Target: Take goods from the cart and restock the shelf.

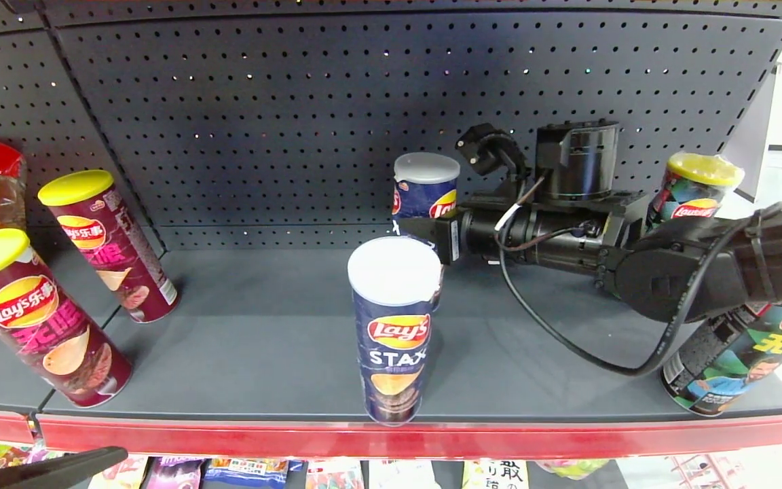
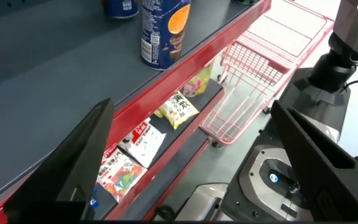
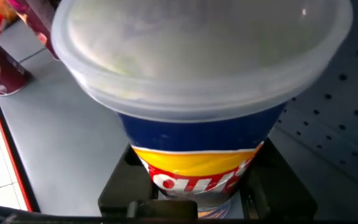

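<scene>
Blue chip can [image 1: 426, 187]: upright at the middle of the shelf [image 1: 262, 326], near its back wall, clamped around its middle in the right gripper [image 1: 423, 234]. Second blue can [image 1: 394, 326]: upright at the front edge. Left gripper [image 2: 191, 109]: fingers apart, below the front edge, toward the left.

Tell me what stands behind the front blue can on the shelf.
A second blue can, grey-lidded, held in the right gripper. The front can hides its base. Behind both is the perforated back panel.
</scene>
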`<state>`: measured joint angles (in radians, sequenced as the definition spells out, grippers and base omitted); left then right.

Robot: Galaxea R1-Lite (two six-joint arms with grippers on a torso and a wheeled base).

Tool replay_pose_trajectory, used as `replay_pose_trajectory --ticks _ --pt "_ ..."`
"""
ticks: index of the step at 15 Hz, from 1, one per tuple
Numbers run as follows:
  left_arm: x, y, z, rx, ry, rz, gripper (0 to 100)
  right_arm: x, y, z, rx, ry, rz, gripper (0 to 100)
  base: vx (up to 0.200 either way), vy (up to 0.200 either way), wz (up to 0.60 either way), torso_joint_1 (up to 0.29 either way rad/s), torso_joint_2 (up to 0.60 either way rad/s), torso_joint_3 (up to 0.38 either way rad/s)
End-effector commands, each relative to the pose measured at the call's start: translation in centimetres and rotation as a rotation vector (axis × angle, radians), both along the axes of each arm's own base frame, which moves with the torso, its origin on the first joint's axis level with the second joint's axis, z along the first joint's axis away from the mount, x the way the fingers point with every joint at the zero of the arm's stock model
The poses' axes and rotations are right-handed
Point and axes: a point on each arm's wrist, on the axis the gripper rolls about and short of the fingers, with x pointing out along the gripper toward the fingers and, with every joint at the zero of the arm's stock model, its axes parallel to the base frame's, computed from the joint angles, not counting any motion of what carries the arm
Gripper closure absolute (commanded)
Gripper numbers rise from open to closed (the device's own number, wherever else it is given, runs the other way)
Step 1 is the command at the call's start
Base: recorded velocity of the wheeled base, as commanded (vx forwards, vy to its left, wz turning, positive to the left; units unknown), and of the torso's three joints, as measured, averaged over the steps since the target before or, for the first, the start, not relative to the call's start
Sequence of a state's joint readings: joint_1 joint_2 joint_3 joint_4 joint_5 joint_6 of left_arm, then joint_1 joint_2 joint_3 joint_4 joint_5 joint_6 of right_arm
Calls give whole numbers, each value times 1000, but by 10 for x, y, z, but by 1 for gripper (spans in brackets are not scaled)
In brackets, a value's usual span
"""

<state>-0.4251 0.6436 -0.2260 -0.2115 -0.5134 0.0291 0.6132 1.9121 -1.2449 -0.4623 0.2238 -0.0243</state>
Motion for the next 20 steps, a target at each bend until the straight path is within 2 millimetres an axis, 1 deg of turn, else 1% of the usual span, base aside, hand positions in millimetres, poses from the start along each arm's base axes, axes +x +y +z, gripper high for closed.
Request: replay_pose_trajectory --ticks 1,3,6,7,9,18,19,20 --pt "-1 0 -1 0 1 0 0 2 2 -4 -6 8 1 100 0 0 0 0 0 0" --pt "-1 0 -3 2 5 0 0 3 2 -6 -8 10 1 100 0 0 0 0 0 0" --pt "-1 0 -3 2 5 0 0 3 3 -3 -1 4 2 100 0 0 0 0 0 0" --pt "-1 0 -3 3 6 0 0 4 4 1 14 1 0 100 0 0 0 0 0 0" --pt "-1 0 -3 3 6 0 0 6 5 0 18 3 -1 100 0 0 0 0 0 0" --pt "-4 2 -5 3 10 0 0 1 9 -10 -3 34 12 100 0 0 0 0 0 0" --pt "-5 2 -6 4 13 0 0 0 9 -11 -5 36 12 0 0 0 0 0 0 0" --pt "-7 3 -7 5 16 -1 0 0 9 -10 -5 34 12 0 0 0 0 0 0 0"
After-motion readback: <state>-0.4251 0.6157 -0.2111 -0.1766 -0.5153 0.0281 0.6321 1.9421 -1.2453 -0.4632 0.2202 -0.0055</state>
